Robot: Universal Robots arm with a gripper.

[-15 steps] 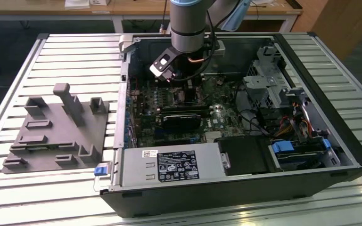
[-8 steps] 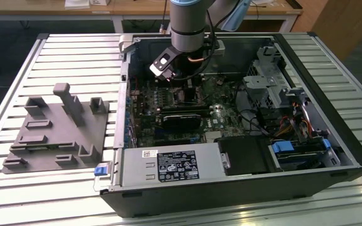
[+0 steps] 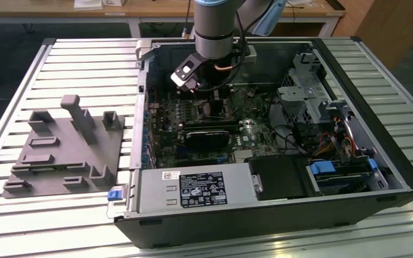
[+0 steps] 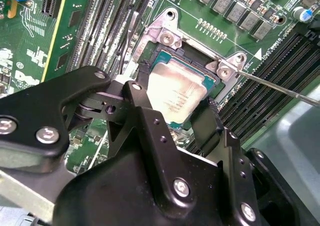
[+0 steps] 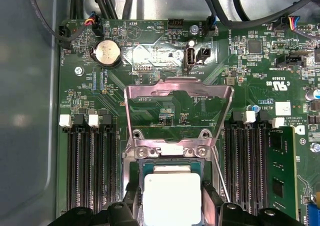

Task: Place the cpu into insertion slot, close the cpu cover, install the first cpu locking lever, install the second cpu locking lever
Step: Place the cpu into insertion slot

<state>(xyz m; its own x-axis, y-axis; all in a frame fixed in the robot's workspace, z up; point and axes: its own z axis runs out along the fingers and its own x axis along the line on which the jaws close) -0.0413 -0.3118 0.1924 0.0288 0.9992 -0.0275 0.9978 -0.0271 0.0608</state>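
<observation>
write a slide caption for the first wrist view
gripper open around the cpu at the slot, with the cover open

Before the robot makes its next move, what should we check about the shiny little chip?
1. Thin silvery metal cover frame swung up off the dark square socket: ok.
2. Small flat square silver-grey chip lined up in the socket: ok.
3. Black hand open around the chip: ok.
4. Chip lying fully flat inside: cannot tell.
5. Thin wire lever clear, beside the socket: ok.
</observation>
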